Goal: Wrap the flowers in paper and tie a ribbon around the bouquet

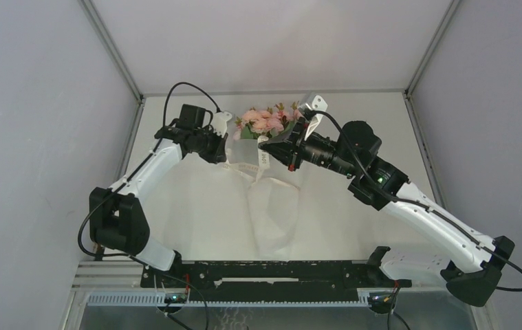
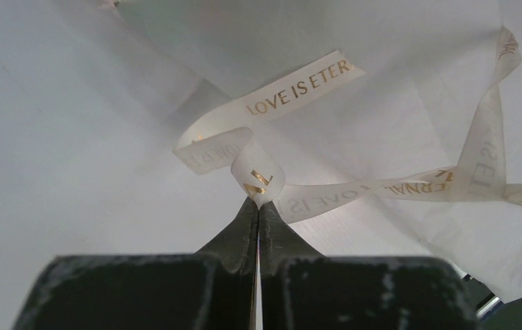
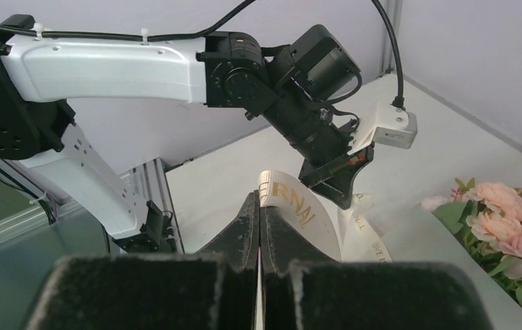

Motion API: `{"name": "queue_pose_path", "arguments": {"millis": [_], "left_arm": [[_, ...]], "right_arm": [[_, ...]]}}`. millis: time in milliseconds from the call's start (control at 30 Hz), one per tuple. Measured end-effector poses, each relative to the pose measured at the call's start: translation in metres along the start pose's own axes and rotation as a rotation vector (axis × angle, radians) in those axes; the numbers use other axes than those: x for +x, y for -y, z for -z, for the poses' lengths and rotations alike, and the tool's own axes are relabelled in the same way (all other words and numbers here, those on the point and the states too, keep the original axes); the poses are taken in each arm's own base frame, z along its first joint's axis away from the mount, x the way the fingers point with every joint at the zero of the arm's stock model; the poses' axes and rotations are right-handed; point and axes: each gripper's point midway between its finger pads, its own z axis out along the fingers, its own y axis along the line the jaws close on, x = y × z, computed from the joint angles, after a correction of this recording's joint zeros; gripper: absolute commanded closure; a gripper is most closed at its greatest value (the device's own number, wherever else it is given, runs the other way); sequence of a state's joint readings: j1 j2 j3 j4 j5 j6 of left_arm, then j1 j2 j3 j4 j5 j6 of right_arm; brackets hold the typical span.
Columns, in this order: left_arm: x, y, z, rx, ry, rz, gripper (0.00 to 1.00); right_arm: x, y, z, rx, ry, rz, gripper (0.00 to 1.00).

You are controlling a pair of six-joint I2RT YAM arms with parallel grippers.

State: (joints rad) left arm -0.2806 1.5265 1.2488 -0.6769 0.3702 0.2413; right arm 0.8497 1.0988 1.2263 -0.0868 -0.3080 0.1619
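The bouquet lies at the back of the table with the pink flowers [image 1: 265,122] [image 3: 512,227] at its far end. The creased white paper [image 1: 275,213] [image 2: 382,41] runs from them toward the near edge. A cream ribbon [image 1: 263,159] [image 2: 299,89] [image 3: 299,206] with gold lettering loops across the paper just below the blooms. My left gripper [image 1: 223,157] [image 2: 258,199] [image 3: 344,199] is shut on a fold of the ribbon at the bouquet's left. On the bouquet's right, my right gripper [image 1: 263,146] [image 3: 261,196] is shut on another stretch of ribbon, well above the left gripper.
The white table [image 1: 196,220] is boxed in by grey walls on three sides. A black and aluminium rail [image 1: 272,275] with the arm bases runs along the near edge. The left arm's white wrist camera [image 3: 388,130] hangs just above the ribbon.
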Motion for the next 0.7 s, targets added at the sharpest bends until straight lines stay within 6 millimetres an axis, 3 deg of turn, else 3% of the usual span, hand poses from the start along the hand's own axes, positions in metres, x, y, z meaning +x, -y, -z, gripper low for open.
{"name": "queue_pose_path", "arguments": {"millis": [367,400,433,467,533,633,700], "left_arm": [[0.005,0.008,-0.005,0.016,-0.015,-0.015,1.0],[0.005,0.01,-0.005,0.02,-0.017,-0.02,0.91],[0.006,0.01,-0.006,0.023,-0.021,-0.03,0.66],[0.008,0.011,-0.006,0.027,-0.027,-0.046,0.48],[0.016,0.011,-0.005,0.038,-0.056,-0.101,0.26],[0.03,0.009,-0.001,0.064,-0.108,-0.214,0.14],[0.04,0.005,0.002,0.082,-0.143,-0.297,0.15]], "right_arm": [[0.01,0.007,-0.008,0.016,-0.027,0.013,1.0],[0.011,0.007,-0.008,0.018,-0.03,0.013,1.0],[0.013,0.009,-0.009,0.022,-0.035,0.013,1.0],[0.015,0.009,-0.009,0.025,-0.041,0.012,1.0],[0.018,0.012,-0.008,0.035,-0.054,0.009,1.0],[0.023,0.02,-0.005,0.061,-0.077,0.003,1.0],[0.026,0.025,-0.004,0.075,-0.087,-0.001,1.0]]}}
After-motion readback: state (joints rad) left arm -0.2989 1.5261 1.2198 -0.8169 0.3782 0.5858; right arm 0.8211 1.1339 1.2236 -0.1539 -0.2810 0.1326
